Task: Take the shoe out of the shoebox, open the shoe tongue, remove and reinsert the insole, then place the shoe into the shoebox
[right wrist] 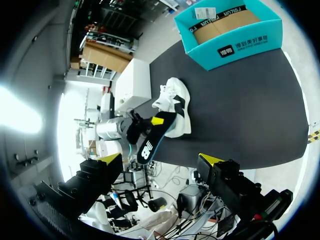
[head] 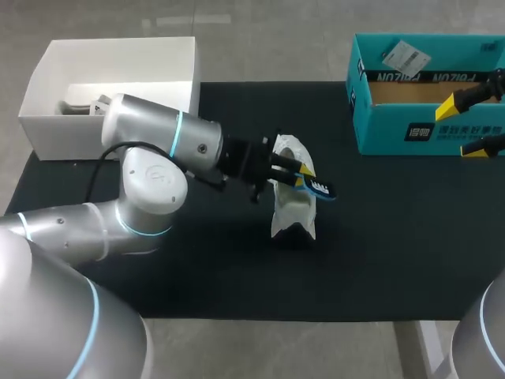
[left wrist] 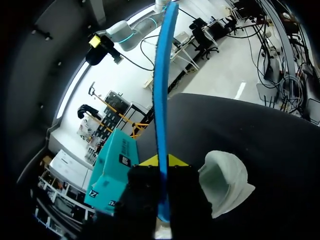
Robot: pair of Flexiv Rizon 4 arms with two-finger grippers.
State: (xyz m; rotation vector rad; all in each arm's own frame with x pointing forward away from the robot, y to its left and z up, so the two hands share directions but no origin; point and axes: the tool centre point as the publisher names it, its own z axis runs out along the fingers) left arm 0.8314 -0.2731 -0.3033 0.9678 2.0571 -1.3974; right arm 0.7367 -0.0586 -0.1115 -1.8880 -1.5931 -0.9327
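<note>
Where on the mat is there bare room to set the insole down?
Bare mat lies between the shoe and the teal shoebox, and along the near edge before the shoe. Crowded at the left, where the left arm holds the insole by the shoe.

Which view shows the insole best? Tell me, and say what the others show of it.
The right wrist view: the insole shows its broad face, nearly whole. The left wrist view sees it edge-on, a thin blue strip. The head view shows only its blue end beyond the left arm's jaws.
</note>
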